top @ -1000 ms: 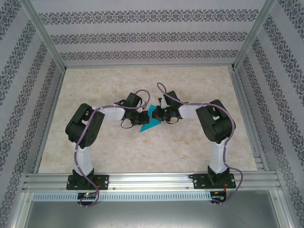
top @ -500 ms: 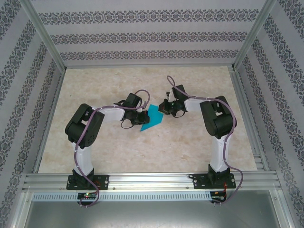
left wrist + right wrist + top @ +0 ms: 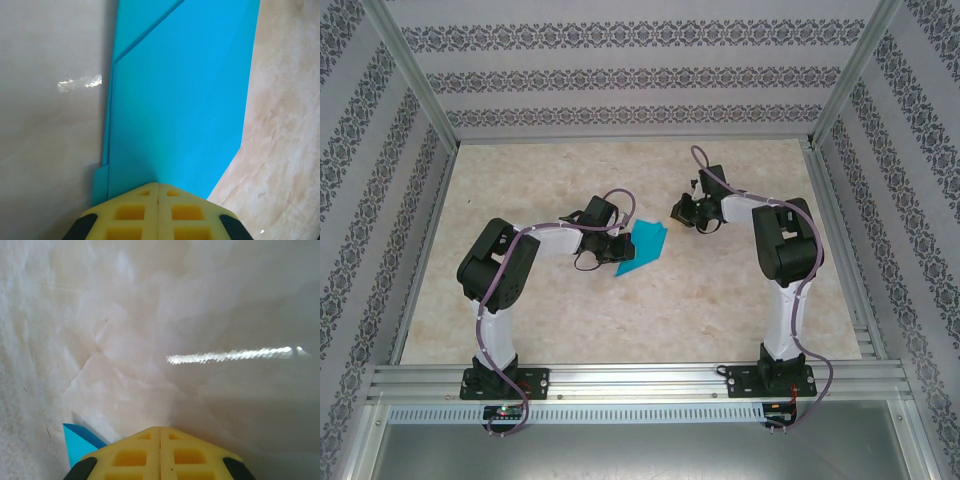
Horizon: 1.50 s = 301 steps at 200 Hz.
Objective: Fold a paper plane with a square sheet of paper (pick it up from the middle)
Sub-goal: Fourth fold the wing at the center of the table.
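The sheet of paper point(image 3: 643, 247) lies mid-table, turquoise-blue and folded into a narrower layered shape with a diagonal crease point(image 3: 180, 90). My left gripper point(image 3: 618, 243) is at its left edge. In the left wrist view the yellow fingertips point(image 3: 158, 185) are shut, seam closed, and rest at the paper's near edge. The sheet spreads flat beyond them and is most likely clamped between the jaws. My right gripper point(image 3: 678, 211) is shut and empty, apart from the paper, to its right and farther back. A blue corner point(image 3: 80, 442) shows at the lower left of the right wrist view, beside the shut tips point(image 3: 160, 429).
The beige marbled tabletop point(image 3: 570, 310) is ringed by aluminium posts and patterned walls point(image 3: 620, 70). An aluminium rail point(image 3: 640, 380) runs along the near edge, where both arm bases are bolted.
My right gripper has drawn off the paper, moving right and toward the back, leaving the paper's right side uncovered. The left gripper and the paper have stayed put.
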### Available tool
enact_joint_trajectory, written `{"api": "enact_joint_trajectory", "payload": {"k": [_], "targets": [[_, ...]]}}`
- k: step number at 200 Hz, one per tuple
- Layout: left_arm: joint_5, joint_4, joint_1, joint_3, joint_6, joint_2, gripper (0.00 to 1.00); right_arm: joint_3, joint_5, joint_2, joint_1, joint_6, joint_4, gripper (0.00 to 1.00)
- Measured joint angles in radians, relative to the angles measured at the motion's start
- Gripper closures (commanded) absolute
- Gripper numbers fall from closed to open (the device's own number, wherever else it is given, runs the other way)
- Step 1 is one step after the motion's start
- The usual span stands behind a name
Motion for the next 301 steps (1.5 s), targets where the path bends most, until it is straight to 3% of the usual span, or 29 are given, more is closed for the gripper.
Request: {"api": "enact_joint_trajectory", "payload": {"k": [56, 117, 187, 236, 301], "targets": [[0.000, 0.001, 0.000, 0.000, 0.000, 0.000, 1.00, -0.129, 0.012, -0.208, 0.140, 0.029, 0.060, 0.91], [0.007, 0.004, 0.001, 0.000, 0.000, 0.000, 1.00, -0.192, 0.003, -0.139, 0.257, 0.104, 0.130, 0.94], [0.030, 0.017, 0.006, -0.007, -0.001, 0.000, 1.00, -0.189, -0.012, -0.068, 0.260, 0.133, 0.152, 0.94], [0.114, 0.016, 0.016, -0.009, 0.000, -0.005, 0.85, -0.179, -0.031, -0.058, 0.250, 0.132, 0.143, 0.94], [0.184, 0.009, 0.016, -0.049, 0.000, -0.044, 0.83, -0.156, -0.043, -0.041, 0.249, 0.132, 0.136, 0.94]]}}
